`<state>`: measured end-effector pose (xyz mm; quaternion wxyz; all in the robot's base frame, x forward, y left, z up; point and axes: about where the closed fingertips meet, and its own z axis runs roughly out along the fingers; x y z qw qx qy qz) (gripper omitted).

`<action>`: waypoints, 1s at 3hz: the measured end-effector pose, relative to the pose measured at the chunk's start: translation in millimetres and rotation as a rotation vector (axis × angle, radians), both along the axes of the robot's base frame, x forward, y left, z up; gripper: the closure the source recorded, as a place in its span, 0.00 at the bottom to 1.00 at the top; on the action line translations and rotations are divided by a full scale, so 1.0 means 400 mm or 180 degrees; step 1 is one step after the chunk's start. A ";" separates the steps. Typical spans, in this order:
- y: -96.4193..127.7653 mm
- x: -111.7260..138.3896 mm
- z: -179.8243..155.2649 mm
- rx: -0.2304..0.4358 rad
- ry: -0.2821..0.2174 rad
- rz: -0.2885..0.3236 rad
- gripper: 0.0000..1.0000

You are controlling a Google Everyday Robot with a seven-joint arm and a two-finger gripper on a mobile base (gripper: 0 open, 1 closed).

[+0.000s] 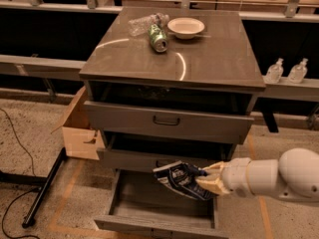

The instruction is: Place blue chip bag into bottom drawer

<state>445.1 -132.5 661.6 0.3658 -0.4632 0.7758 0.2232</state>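
My gripper (pixel 203 180) comes in from the right on a white arm and is shut on the blue chip bag (pixel 178 179), a dark blue foil bag with white lettering. The bag hangs tilted in front of the middle drawer, over the right half of the open bottom drawer (pixel 144 205). That drawer is pulled out, with its flat grey floor showing. The bag is held above the floor and does not touch it.
On the cabinet top (pixel 219 59) lie a clear plastic bottle (pixel 143 23), a green soda can (pixel 158 38) and a white bowl (pixel 185 27). A cardboard box (pixel 79 128) stands left of the cabinet. A black stand leg (pixel 45 188) runs across the floor at left. Two bottles (pixel 286 71) sit at right.
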 end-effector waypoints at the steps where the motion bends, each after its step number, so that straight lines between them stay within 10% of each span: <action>1: 0.064 -0.009 -0.134 0.0072 -0.0022 0.0097 1.00; 3: 0.147 0.071 -0.454 -0.0156 -0.0282 0.0167 1.00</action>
